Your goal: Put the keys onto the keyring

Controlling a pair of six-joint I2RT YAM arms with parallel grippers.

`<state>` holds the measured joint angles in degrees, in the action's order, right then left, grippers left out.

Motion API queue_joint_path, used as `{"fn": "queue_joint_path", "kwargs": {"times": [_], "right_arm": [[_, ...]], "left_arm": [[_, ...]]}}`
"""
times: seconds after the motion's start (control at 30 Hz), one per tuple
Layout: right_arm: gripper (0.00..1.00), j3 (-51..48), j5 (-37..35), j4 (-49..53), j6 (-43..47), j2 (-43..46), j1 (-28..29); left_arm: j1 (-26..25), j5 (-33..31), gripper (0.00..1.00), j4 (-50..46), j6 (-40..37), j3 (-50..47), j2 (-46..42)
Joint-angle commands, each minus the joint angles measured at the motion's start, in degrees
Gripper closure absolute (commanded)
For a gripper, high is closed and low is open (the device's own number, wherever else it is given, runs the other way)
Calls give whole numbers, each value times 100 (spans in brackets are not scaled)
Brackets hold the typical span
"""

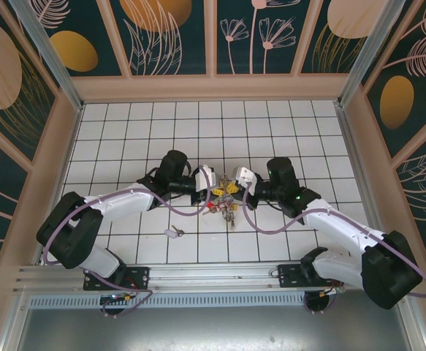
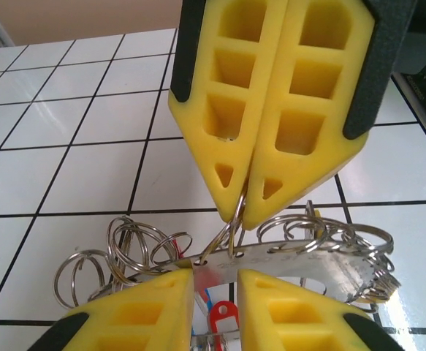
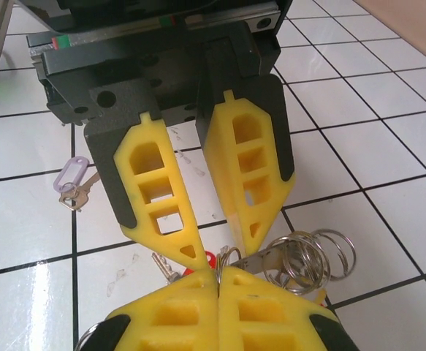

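- Threading step judged in hand — right gripper (image 2: pixel 243 212) is clamped on a thin silver wire loop (image 2: pixel 231 227).
- Left gripper (image 2: pixel 216 281) jaws stand narrowly apart astride the flat silvery metal plate (image 2: pixel 286 262); next, careful alignment is called for.

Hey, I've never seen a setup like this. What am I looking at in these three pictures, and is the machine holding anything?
These are two white robot arms on a tiled table. One picture looks down from above and behind them. The other two come from a small camera on each wrist, so the yellow fingers at the bottom edge belong to that arm and the ones opposite to the other arm. Between them lies a bunch of silvery rings on a holed metal strip. The right pincer is shut on a thin wire ring. The left pincer straddles the strip; I cannot tell whether it grips. One key with a pale tag lies apart.
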<state>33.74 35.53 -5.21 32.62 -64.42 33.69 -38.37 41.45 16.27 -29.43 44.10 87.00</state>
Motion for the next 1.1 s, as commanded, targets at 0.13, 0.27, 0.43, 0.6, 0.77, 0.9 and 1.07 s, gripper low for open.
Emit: {"fn": "queue_joint_path", "kwargs": {"times": [0.13,0.27,0.43,0.6,0.77,0.9,1.07], "right_arm": [[100,340,76,-76,381,-147,163],[100,362,-23,-25,455,-167,180],[100,360,-164,-61,457,-181,194],[100,366,-272,-31,471,-195,213],[100,406,-310,73,599,-146,213],[100,432,-250,103,615,-142,216],[100,463,-238,105,614,-155,222]], "left_arm": [[-89,157,70,729,429,-67,-139],[-87,92,64,889,521,-146,-190],[-90,32,62,1188,714,-247,-315],[-89,-80,62,1554,909,-445,-432],[-86,-148,62,1009,456,-393,-469],[-91,-311,65,609,177,-306,-396],[-91,-466,68,315,21,-175,-295]]}}
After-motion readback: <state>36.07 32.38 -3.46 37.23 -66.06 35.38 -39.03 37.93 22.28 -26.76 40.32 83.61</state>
